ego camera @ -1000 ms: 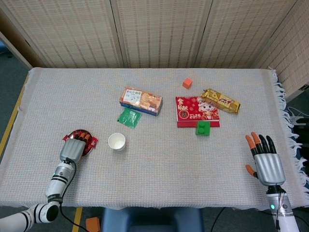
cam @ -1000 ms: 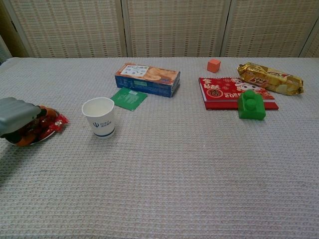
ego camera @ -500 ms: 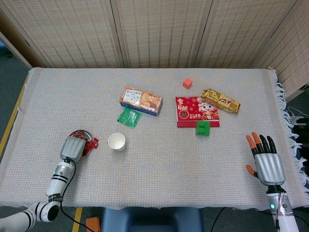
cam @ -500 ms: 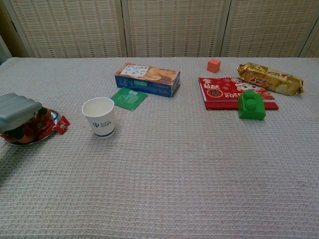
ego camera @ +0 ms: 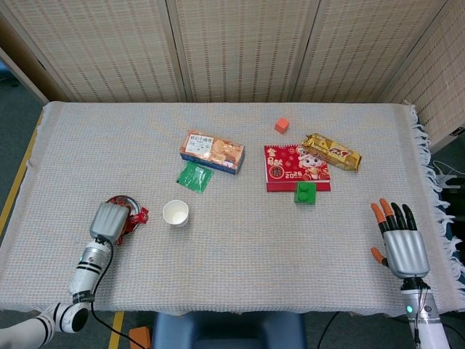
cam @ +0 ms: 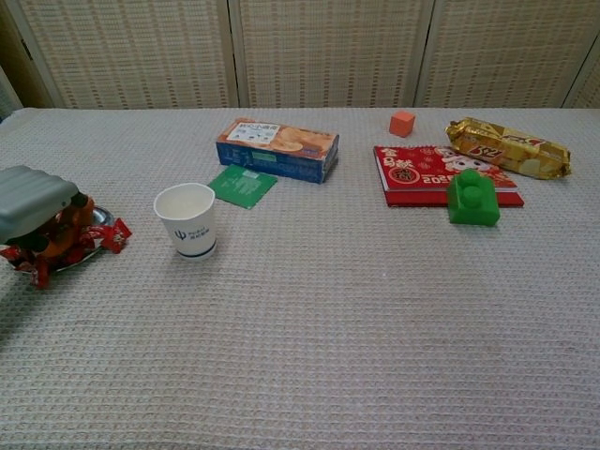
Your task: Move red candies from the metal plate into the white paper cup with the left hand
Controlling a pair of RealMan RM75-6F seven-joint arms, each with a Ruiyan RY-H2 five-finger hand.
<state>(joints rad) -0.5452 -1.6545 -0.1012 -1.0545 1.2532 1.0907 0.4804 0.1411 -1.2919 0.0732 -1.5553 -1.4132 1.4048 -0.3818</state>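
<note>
A table [ego camera: 240, 240] under a pale woven cloth fills the frame. At lower left sit a metal plate [ego camera: 119, 201] and a white paper cup [ego camera: 176, 213]. Toward the centre lie a biscuit box [ego camera: 212, 151] and green packet [ego camera: 195, 177]; right of them an orange cube [ego camera: 282, 125], red booklet [ego camera: 294, 166] and gold wrapper [ego camera: 331, 151].

On the table [ego camera: 240, 240], my left hand [ego camera: 106, 221] sits over the metal plate [cam: 97, 217] of candies [cam: 114, 234] at the near left, the paper cup [ego camera: 175, 213] just to its right. Behind the cup lies a flat packet [ego camera: 194, 177], with a biscuit box [ego camera: 211, 151] behind that. To the right, a block [ego camera: 305, 193] stands against the near edge of a booklet [ego camera: 296, 166]; a snack bar [ego camera: 331, 151] lies at its far right and a small cube [ego camera: 281, 125] behind. My right hand [ego camera: 399, 241] is at the near right edge, well apart from everything
</note>
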